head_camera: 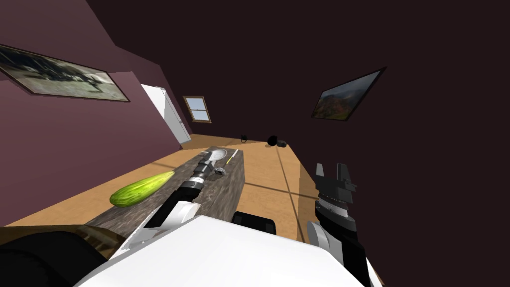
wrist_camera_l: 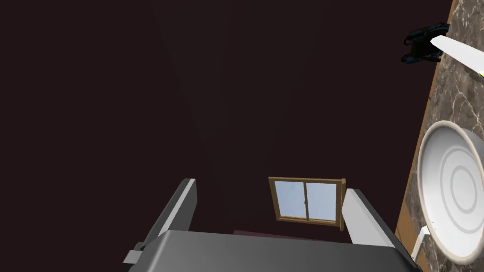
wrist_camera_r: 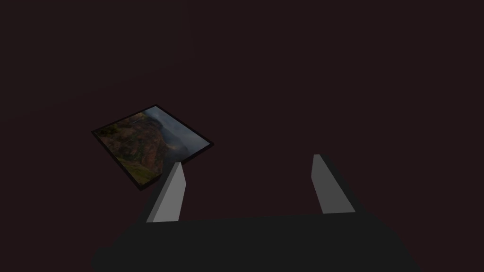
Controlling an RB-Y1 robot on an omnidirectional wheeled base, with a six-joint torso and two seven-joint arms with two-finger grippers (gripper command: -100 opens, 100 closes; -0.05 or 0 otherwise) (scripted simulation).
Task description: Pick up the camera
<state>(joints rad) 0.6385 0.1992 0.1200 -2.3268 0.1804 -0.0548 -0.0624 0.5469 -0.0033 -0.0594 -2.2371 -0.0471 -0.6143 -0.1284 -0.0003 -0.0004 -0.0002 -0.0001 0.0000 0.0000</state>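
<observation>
Head view: dark stone table (head_camera: 226,197), cucumber (head_camera: 142,189) at its near left, plate (head_camera: 219,153) and knife (head_camera: 229,159) at the far end. A small grey camera (head_camera: 220,172) lies on the table, just right of the left gripper (head_camera: 208,155). The left wrist view adds its fingers (wrist_camera_l: 182,208): spread wide, gripping nothing, the plate beside them. The right gripper (head_camera: 331,169) is raised right of the table, also wide apart and empty.
</observation>
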